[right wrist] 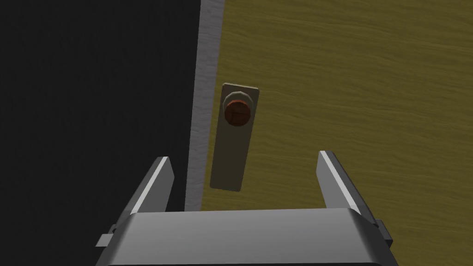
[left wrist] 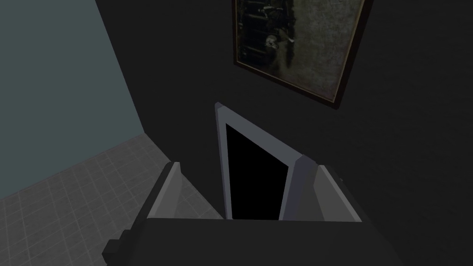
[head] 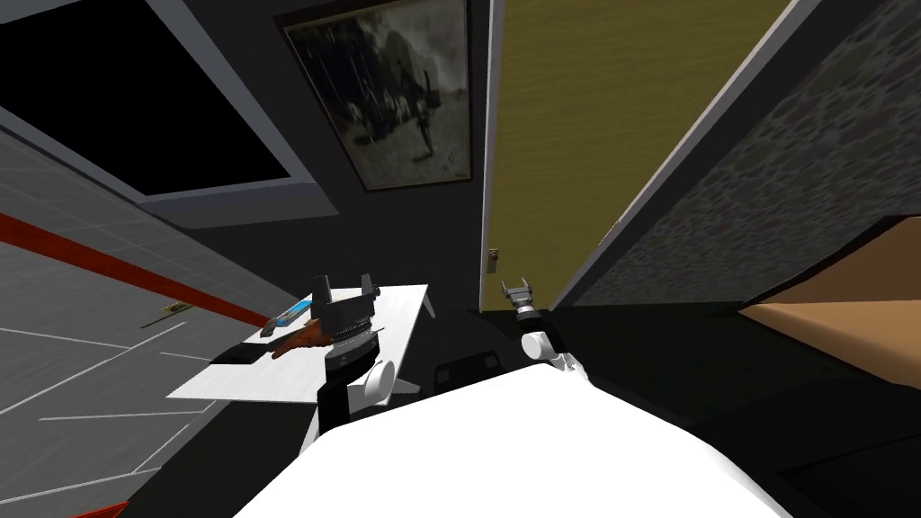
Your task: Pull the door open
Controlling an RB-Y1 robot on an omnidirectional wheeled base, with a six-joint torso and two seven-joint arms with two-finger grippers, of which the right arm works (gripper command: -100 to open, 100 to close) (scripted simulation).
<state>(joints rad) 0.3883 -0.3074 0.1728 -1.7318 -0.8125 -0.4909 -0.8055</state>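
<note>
Right fingers point(right wrist: 154, 184) spread, short of knob point(right wrist: 237, 112), olive door point(right wrist: 346, 92)

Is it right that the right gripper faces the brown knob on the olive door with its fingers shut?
Not quite: the right gripper is open, its fingers standing well apart, as the right wrist view shows. It does face the brown knob on the olive door.

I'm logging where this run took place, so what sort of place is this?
Probably a room in a house: a framed picture hangs on the dark wall beside an olive door with a round knob, and a white table stands nearby.
</note>
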